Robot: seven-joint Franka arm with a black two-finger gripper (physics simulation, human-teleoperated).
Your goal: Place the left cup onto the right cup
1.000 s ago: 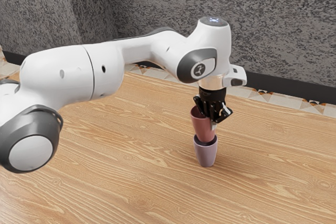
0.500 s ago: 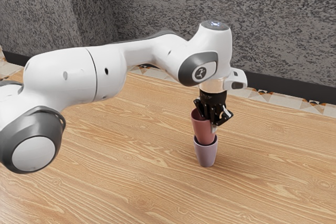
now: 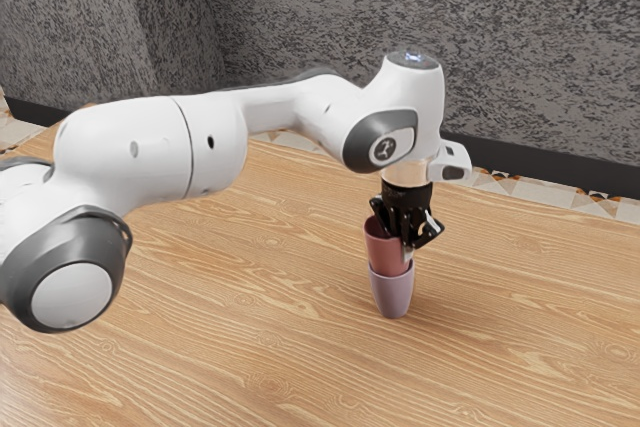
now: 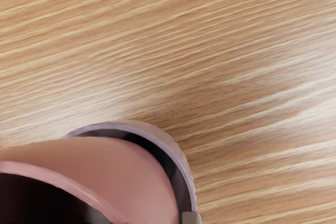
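- Cups, in the exterior view: two in all, one pink cup (image 3: 383,250) and one purple cup (image 3: 391,294), stacked a little toward 4 o'clock of the view's middle on the wooden bench (image 3: 250,277).
- The purple cup stands upright on the bench. The pink cup sits upright with its base down inside the purple one's mouth and its upper part standing clear. The tapered walls probably let the narrow base slip in and keep the stack straight.
- One arm (image 3: 250,127) comes in from 9 o'clock and points its wrist straight down over the stack.
- One tool (image 3: 408,230), its two fingers drawn close and pinching the pink cup's wall at the rim's 3 o'clock side, seemingly one inside and one outside. A hold at the rim leaves the cup's lower body free to go into the other cup, which is likely why it is gripped there.
- Behind the bench, from 10 to 2 o'clock, rises a rough grey wall (image 3: 550,37).
- By my judgement the placing is nearly done; letting go and lifting away remain.
- In the wrist view: one pink cup (image 4: 105,171) lies right under the hand, its dark inside showing.
- One purple cup (image 4: 173,153) shows as a thin rim ringing the pink cup, so the two are nested.
- Beyond both cups the bench (image 4: 184,51) shows its wood grain.
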